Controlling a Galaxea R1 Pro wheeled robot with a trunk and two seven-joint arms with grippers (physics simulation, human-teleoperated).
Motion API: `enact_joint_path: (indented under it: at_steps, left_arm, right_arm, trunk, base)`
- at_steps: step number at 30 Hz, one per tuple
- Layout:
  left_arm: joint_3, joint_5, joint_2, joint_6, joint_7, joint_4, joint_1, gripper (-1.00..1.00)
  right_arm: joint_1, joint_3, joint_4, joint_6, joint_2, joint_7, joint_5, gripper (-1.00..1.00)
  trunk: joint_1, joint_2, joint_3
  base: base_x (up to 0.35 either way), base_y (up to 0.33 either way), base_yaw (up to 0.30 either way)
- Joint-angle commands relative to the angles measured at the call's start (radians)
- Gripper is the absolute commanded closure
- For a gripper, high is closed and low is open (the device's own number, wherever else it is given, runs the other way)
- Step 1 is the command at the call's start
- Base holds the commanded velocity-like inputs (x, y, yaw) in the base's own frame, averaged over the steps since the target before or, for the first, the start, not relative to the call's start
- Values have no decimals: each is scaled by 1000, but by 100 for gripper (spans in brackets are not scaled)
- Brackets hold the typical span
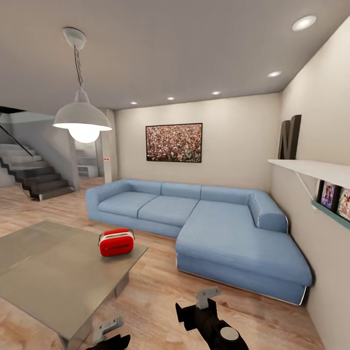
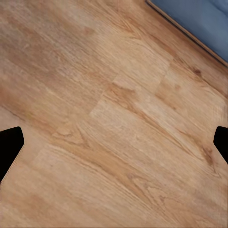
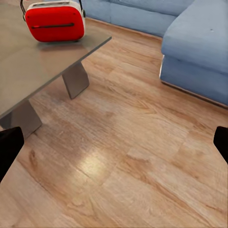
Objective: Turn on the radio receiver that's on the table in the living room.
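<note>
The red radio receiver (image 1: pixel 116 243) with its white panel stands near the far right corner of the low grey table (image 1: pixel 53 277). The right wrist view also catches the radio receiver (image 3: pixel 54 20) on the table (image 3: pixel 33 66), well ahead of my right gripper (image 3: pixel 114 145). That gripper is open, low over the wood floor, and holds nothing. My left gripper (image 2: pixel 114 145) is open too and looks at bare floor. In the head view, both the left gripper (image 1: pixel 109 330) and the right gripper (image 1: pixel 208 297) sit at the lower edge, short of the table's near right corner.
A light-blue L-shaped sofa (image 1: pixel 204 218) fills the back and right, under a black-framed crowd photograph (image 1: pixel 174 142). A white wall shelf (image 1: pixel 316 170) juts out at the right. A pendant lamp (image 1: pixel 82 121) hangs above the table. Stairs (image 1: pixel 34 180) rise at the far left.
</note>
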Motion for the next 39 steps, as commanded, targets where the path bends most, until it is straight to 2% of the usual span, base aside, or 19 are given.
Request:
enact_joint_path:
  at_steps: [1, 13, 20, 39]
  left_arm:
    - [0, 0, 0, 0, 0, 0, 0, -100]
    - [0, -1, 0, -1, 0, 0, 0, -100]
    - [0, -1, 0, -1, 0, 0, 0, -100]
    - [0, -1, 0, -1, 0, 0, 0, -100]
  right_arm:
    - [0, 0, 0, 0, 0, 0, 0, -100]
    - [0, 0, 4, 0, 0, 0, 1, -100]
    - [0, 33, 6, 0, 0, 0, 1, -100]
    - [0, 35, 6, -2, 0, 0, 0, -100]
  trunk:
    - [0, 0, 0]
    - [0, 0, 0]
    - [0, 0, 0]
    - [0, 0, 0]
  base:
    - [312, 67, 0]
    - [328, 11, 0]
    - [332, 0, 0]
    - [332, 0, 0]
